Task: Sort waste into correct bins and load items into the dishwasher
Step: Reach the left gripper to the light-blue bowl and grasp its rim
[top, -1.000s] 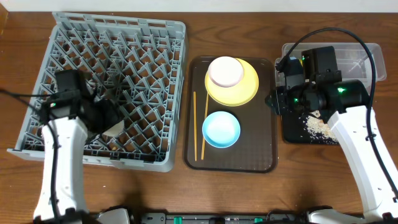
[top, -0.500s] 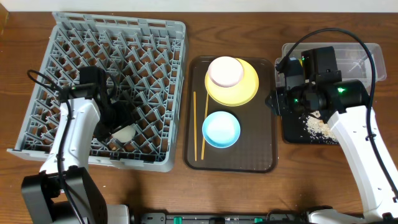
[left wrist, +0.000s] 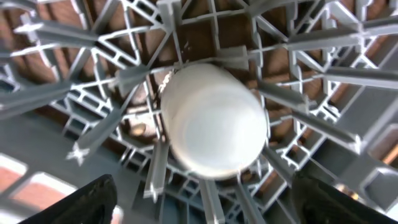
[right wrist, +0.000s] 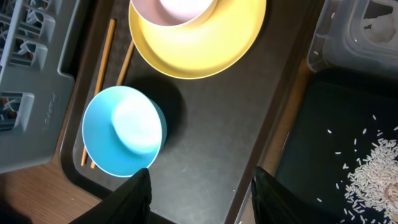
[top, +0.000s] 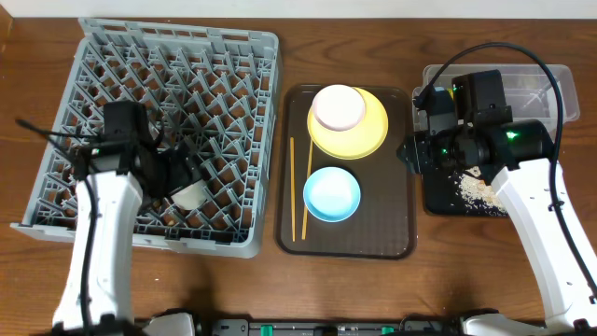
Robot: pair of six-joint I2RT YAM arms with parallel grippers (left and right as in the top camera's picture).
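My left arm (top: 98, 233) reaches in from 6 o'clock, left gripper (left wrist: 202, 194) spread wide, empty, over the small white cup (left wrist: 214, 121) in the dish rack (top: 233, 56), toward its 6 o'clock side; my right gripper (right wrist: 200, 186) hangs parted, empty, by the brown tray (right wrist: 211, 124), at its 3 o'clock edge.

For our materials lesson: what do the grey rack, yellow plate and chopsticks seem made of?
Grey rack: moulded plastic, matt, thin lattice ribs. Yellow plate: plastic or glazed ceramic, smooth uniform colour; unclear which. Chopsticks: likely wood, thin, pale brown, dull.
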